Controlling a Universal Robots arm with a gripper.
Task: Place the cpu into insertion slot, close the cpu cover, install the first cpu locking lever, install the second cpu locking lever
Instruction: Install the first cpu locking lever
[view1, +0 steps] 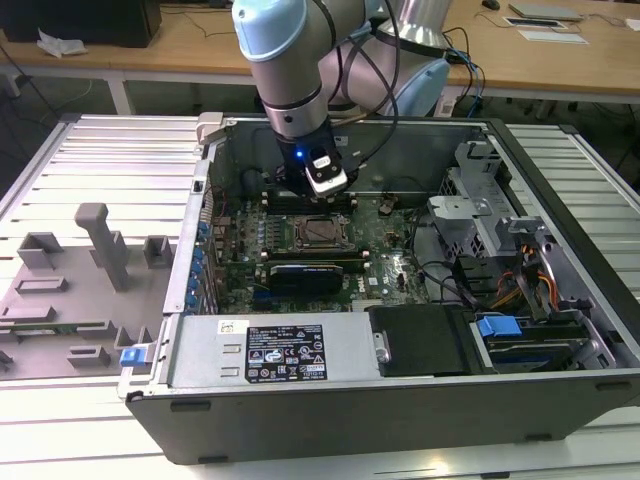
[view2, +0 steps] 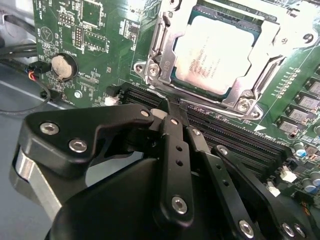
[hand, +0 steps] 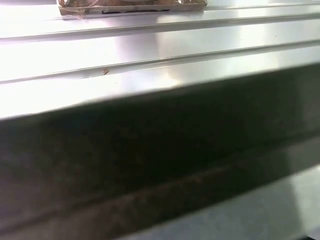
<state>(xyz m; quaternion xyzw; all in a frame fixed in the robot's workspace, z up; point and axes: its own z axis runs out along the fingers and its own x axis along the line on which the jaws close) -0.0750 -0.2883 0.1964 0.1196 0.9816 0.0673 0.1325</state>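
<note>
Hovering tool (view2: 167, 109) pressed together, gripping nothing, just beside cpu cover (view2: 161, 59) lying closed over cpu (view2: 215, 50), above black RAM slots (view2: 235, 135).

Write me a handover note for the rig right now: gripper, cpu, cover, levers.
Gripper: shut, nothing seen between the fingers, tips low over the RAM slots right beside the socket edge.
CPU: seated in the insertion slot on the motherboard.
CPU cover: down flat, framing the chip.
Locking lever: one rod lies along the socket edge nearest the gripper; cannot tell if it is hooked.
Done: chip placed, cover closed.
Left: both levers are unconfirmed; check each one's latch.
</note>
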